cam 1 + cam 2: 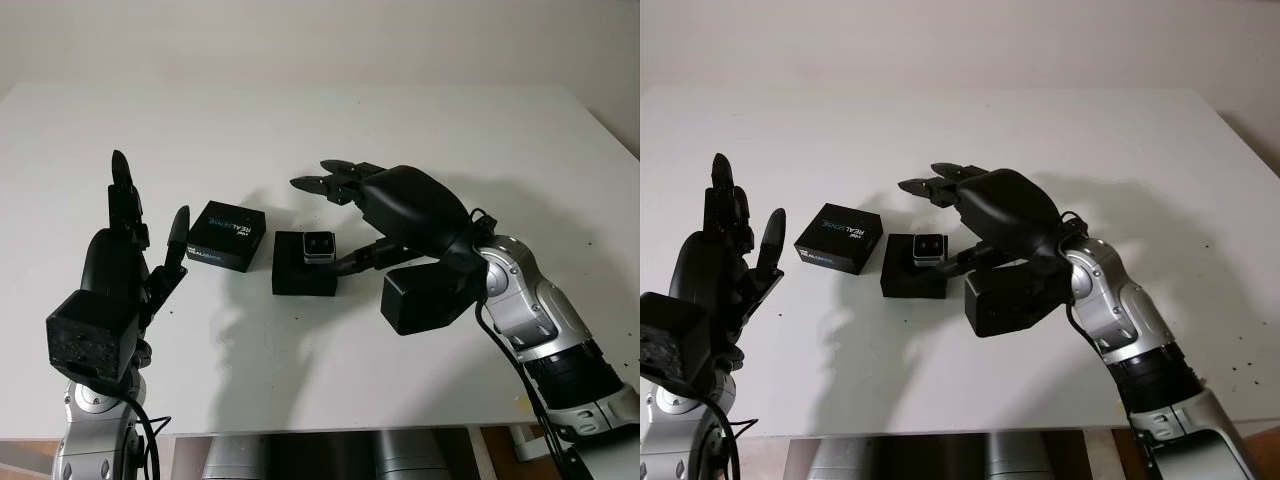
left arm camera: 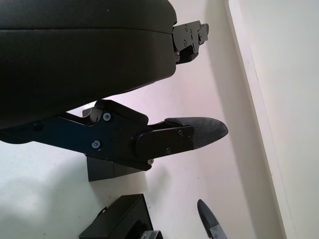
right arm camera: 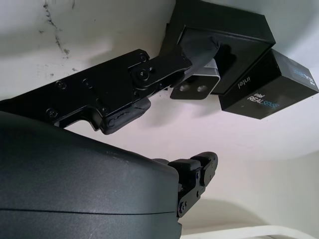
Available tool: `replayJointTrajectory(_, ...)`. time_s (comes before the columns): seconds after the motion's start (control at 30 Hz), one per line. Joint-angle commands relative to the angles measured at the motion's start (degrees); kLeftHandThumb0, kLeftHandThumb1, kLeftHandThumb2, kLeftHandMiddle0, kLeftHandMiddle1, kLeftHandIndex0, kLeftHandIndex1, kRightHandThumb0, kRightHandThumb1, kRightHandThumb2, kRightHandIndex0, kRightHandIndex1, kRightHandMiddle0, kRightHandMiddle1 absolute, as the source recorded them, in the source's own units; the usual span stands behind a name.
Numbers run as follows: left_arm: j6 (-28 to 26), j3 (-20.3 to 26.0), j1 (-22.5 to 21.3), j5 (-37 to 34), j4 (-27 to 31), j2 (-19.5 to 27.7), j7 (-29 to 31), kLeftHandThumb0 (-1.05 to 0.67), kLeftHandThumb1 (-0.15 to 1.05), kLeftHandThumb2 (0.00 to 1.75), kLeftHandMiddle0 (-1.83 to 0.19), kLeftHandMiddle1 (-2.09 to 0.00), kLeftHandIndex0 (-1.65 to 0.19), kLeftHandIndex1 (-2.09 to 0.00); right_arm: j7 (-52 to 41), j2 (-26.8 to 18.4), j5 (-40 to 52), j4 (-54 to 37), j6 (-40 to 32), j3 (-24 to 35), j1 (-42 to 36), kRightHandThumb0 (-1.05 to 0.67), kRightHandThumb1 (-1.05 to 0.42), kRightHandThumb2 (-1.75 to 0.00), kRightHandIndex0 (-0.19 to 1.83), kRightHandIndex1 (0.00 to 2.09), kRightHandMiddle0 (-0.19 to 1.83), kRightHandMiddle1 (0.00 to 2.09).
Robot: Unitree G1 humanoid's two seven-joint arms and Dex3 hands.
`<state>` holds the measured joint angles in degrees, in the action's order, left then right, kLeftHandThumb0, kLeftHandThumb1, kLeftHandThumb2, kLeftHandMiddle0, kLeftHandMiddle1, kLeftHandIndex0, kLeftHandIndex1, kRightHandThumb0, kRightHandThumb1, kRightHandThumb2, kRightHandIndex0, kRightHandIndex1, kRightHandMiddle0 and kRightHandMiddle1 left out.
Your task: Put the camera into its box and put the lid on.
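The small silver camera [image 1: 318,246] sits in the open black box [image 1: 304,274] at the middle of the table. The black lid [image 1: 227,236], printed REALSENSE, lies flat just left of the box but doesn't touch it. My right hand [image 1: 322,218] hovers over the box, open. Its thumb [image 1: 362,258] reaches to the camera's right side, and its other fingers [image 1: 330,180] stick out above and beyond the box. In the right wrist view the thumb [image 3: 124,84] lies beside the camera [image 3: 197,88]. My left hand [image 1: 150,200] is raised upright, left of the lid, open and holding nothing.
The white table [image 1: 420,120] stretches wide behind and to the right of the box. Its front edge [image 1: 330,432] runs close to both arms. A wall rises behind the far edge.
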<state>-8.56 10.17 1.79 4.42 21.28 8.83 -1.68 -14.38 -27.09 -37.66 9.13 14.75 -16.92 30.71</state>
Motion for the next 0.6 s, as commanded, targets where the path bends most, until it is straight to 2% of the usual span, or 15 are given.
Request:
replayJointTrajectory(0.0,0.78,-0.14,-0.84,-0.07,-0.20,-0.17,-0.23,-0.58,1.05,0.52,0.19,-0.03,0.19,0.00,0.70,0.20,0.57,0.82,0.42,-0.23,-0.52,-0.75,-0.95,-0.06,0.20,0.05,0.30,0.14)
replayJointTrajectory(0.37,1.55,0.10,-1.76,0.05,-1.47,0.12,-0.91,-0.57,1.05,0.52,0.18,-0.04,0.19,0.00,3.90,1.05,2.94,6.45,1.87,0.23,-0.22,-0.75,-0.95,-0.06,0.19,0.05,0.17,0.07)
replayJointTrajectory(0.57,3.34,-0.01,-2.03,-0.15,-2.77,0.20,-0.53,-0.55,1.05,0.53,0.19,-0.03,0.19,0.00,5.99,1.62,4.73,7.07,2.88,0.94,-0.73,-0.74,-0.95,-0.06,0.21,0.06,0.24,0.10)
